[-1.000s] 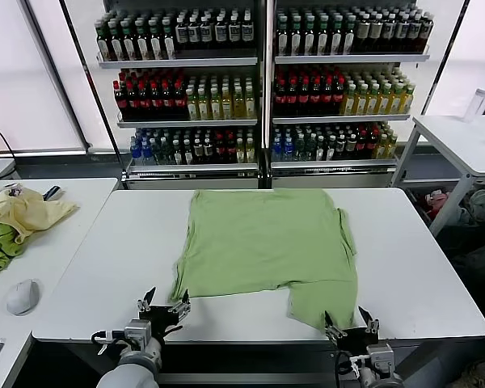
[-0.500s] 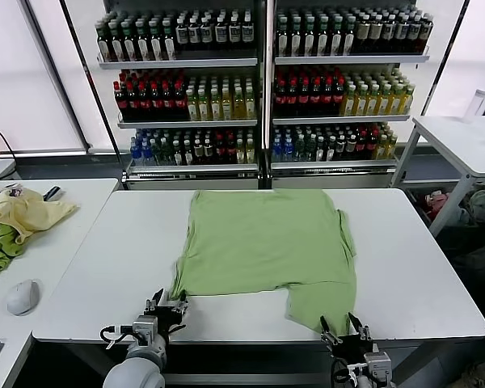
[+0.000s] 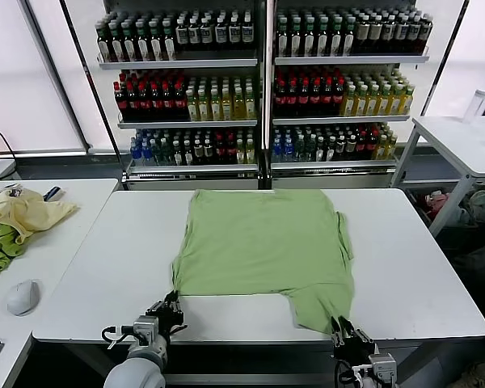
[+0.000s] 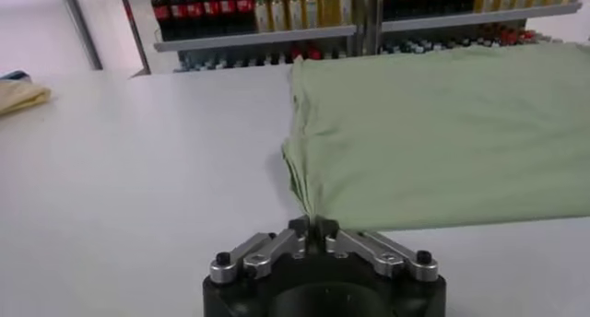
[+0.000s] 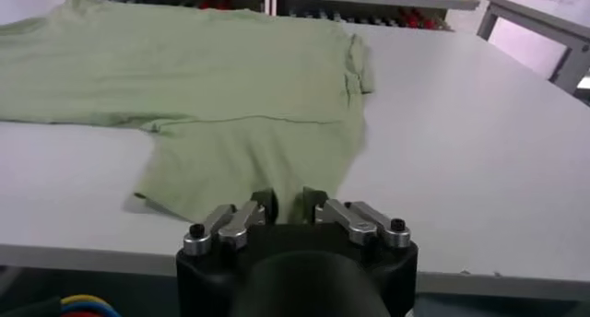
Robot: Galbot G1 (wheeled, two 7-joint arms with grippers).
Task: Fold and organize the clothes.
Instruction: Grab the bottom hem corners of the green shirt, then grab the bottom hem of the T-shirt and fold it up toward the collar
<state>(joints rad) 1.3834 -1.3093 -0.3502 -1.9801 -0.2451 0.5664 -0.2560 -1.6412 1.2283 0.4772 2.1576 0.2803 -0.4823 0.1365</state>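
The light green shirt (image 3: 263, 250) lies spread flat in the middle of the white desk (image 3: 420, 267), its far edge close to the desk's back edge and its near hem reaching toward the front edge. The hem is uneven: on the robot's right a flap of fabric hangs lower, almost to the front edge, while the left part stops further back.

The left hand (image 3: 166, 311) sits at the front edge of the desk, at the shirt's near left corner. In its wrist view the left hand (image 4: 313, 228) has its fingers pinched together on that bunched corner of cloth.

The right hand (image 3: 349, 333) is at the front edge too, just at the tip of the lower flap. Its wrist view shows the fingers (image 5: 265, 205) nearly together with the shirt's edge (image 5: 240, 125) right in front of them; whether cloth is actually caught between them I cannot tell.

On a neighbouring desk to the left lie a pale yellow garment (image 3: 24, 212) and a computer mouse (image 3: 21, 297). Shelves of bottles (image 3: 259, 81) stand behind.
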